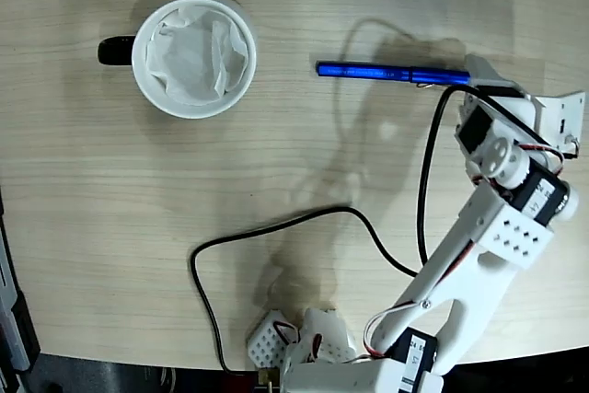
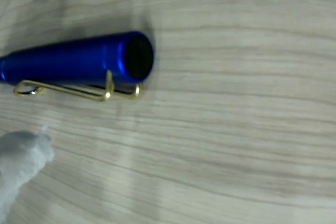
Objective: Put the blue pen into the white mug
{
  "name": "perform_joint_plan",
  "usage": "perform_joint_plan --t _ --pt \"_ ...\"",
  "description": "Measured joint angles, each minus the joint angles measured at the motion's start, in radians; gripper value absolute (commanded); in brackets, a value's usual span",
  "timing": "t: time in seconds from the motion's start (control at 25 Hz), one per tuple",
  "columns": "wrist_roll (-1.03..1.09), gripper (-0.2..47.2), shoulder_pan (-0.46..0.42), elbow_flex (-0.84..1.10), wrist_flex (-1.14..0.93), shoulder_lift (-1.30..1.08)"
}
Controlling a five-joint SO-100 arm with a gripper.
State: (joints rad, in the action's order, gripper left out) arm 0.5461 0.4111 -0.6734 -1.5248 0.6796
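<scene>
Blue pen (image 1: pixel 391 72) flat on table (image 1: pixel 294 181), long axis left–right, capped end nearest jaws — jaw state indiscernible; white mug (image 1: pixel 194 57) far left.

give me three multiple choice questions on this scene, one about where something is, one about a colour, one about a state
1. In the fixed view, where does the slim glossy blue pen lie relative to the round white ceramic mug?
A. inside it
B. to its right on the table
C. below it, touching it

2. What colour is the mug's handle?
A. black
B. white
C. blue

3. What is the state of the mug's inside?
A. filled with liquid
B. bare
C. lined with crumpled white paper

Answers:
1. B, the pen rests flat on the wooden table, well apart from the mug.
2. A, a dark handle sticks out at the mug's left.
3. C, creased paper fills the cup and no pen is in it.
</scene>
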Motion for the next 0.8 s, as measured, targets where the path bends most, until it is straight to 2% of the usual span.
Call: perform_joint_plan --t 0.6,0.64,0.8 --pt "-0.002 21.7 -0.018 0.005 0.034 -0.072" --pt "-0.002 21.3 -0.015 0.005 0.034 -0.081" --pt "-0.002 13.2 -0.014 0.006 0.034 -0.081"
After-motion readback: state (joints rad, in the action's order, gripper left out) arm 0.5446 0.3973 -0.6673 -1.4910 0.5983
